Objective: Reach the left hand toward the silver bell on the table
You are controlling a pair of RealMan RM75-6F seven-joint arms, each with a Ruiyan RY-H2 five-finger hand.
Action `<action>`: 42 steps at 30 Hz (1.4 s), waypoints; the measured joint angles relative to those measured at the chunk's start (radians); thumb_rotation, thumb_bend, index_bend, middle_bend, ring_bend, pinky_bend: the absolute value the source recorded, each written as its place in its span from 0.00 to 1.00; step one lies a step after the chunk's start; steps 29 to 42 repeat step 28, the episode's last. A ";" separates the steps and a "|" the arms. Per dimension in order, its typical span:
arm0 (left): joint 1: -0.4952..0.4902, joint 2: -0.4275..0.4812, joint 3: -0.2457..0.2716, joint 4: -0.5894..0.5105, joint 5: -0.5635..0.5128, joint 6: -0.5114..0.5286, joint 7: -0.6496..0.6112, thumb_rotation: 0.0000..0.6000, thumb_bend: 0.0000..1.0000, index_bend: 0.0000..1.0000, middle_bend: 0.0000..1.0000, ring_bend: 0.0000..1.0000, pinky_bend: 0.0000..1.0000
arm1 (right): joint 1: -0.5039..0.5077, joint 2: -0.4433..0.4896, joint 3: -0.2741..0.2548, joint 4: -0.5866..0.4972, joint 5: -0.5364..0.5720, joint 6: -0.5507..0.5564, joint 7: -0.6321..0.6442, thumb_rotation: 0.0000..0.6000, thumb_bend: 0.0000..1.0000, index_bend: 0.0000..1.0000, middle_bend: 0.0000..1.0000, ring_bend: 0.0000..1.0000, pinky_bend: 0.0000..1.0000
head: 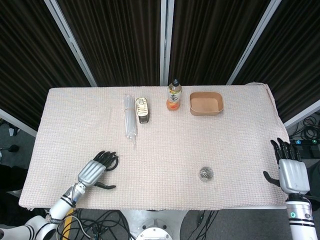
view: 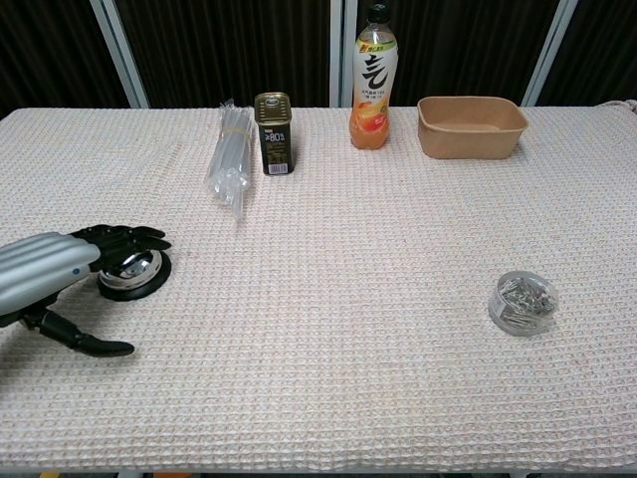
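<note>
- Bright, even light from overhead falls across the tabletop [view: 358, 299]; shadows are faint and short.
- Both views are sharp, with no motion blur.
- The silver bell [view: 134, 267] carries small glints.
- The backdrop stays dark.

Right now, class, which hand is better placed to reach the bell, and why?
Left. The left hand is already over the bell, fingers above its dome. The right hand sits at the table's far right edge.
</note>
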State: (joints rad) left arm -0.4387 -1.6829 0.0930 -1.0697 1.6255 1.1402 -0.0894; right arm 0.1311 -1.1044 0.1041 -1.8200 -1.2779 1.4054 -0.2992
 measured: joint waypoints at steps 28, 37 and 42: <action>0.248 0.412 -0.067 -0.430 -0.114 0.361 0.199 0.47 0.05 0.00 0.00 0.00 0.00 | 0.003 -0.001 -0.014 -0.010 -0.028 -0.009 0.008 1.00 0.13 0.00 0.00 0.00 0.00; 0.248 0.412 -0.067 -0.430 -0.114 0.361 0.199 0.47 0.05 0.00 0.00 0.00 0.00 | 0.003 -0.001 -0.014 -0.010 -0.028 -0.009 0.008 1.00 0.13 0.00 0.00 0.00 0.00; 0.248 0.412 -0.067 -0.430 -0.114 0.361 0.199 0.47 0.05 0.00 0.00 0.00 0.00 | 0.003 -0.001 -0.014 -0.010 -0.028 -0.009 0.008 1.00 0.13 0.00 0.00 0.00 0.00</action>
